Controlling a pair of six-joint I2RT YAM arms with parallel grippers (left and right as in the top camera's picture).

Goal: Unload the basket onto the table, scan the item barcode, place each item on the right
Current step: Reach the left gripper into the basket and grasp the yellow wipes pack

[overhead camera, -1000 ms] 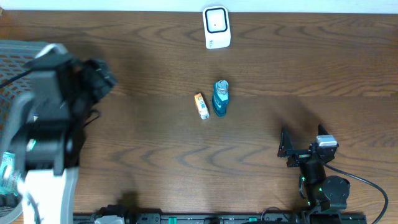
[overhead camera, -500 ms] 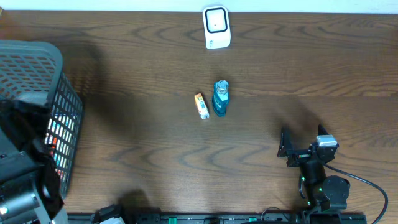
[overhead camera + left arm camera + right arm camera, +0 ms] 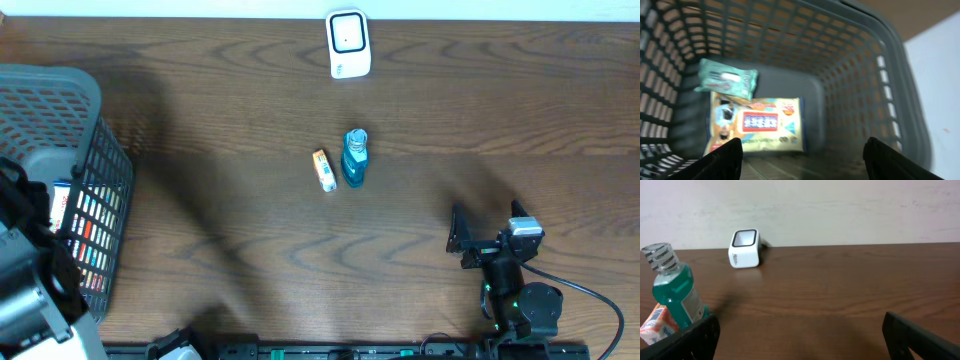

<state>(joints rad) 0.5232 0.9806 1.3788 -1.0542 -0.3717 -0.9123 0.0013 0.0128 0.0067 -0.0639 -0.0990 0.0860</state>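
Left claw point(image 3: 802, 159) released, empty, above grey mesh basket point(image 3: 880, 75) — inside, yellow packet point(image 3: 757, 125) and green pack point(image 3: 727, 80) lying flat. Right claw point(image 3: 800, 335) released too. White scanner point(image 3: 348, 44) at far edge of surface point(image 3: 230, 120) — mouthwash bottle point(image 3: 355, 157), orange box point(image 3: 324, 170) side by side mid-way.

Brown wood table point(image 3: 250, 230) carries an upright blue bottle point(image 3: 354, 156). An orange box point(image 3: 324, 170) sits just left of it, a white scanner point(image 3: 348, 43) beyond, and a grey basket point(image 3: 60, 90) far left.

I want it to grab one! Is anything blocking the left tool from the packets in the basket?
Nothing visible. The left tool hangs open over the basket; the yellow packet and teal pack lie uncovered on its floor.
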